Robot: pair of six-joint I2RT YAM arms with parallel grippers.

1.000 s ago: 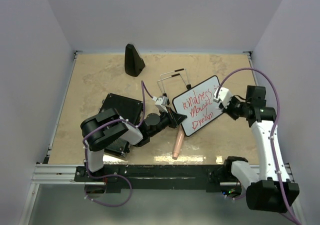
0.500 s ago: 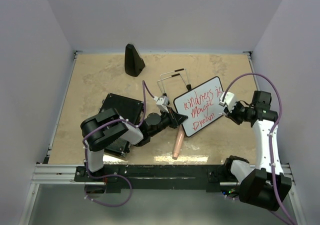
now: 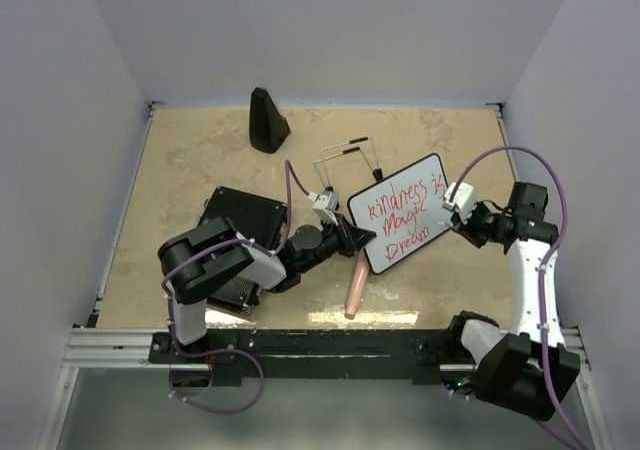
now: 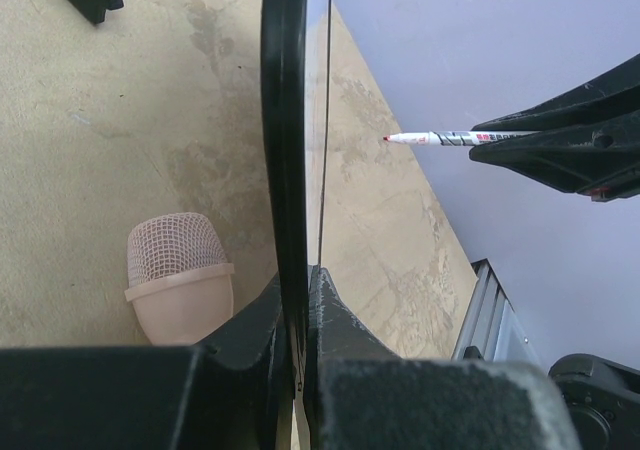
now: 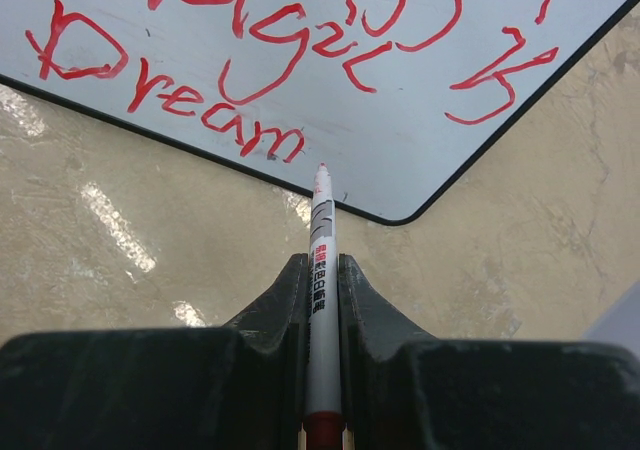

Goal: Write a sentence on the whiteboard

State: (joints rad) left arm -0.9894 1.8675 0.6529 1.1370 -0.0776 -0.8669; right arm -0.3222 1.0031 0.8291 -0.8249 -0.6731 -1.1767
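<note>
I read red "Magic", "Dream" on glossy whiteboard [image 5: 400,150] | left jaws clamp its black rim | right jaws grip white marker [image 5: 319,260], tip clear of whiteboard

**Board edge-on, writing cropped**
From the left wrist the whiteboard [image 4: 287,120] shows only its black rim, its writing unseen. From the right wrist the top edge cuts off the upper red words, and the rear end of the marker [image 5: 320,230] runs out at 6 o'clock.
</note>
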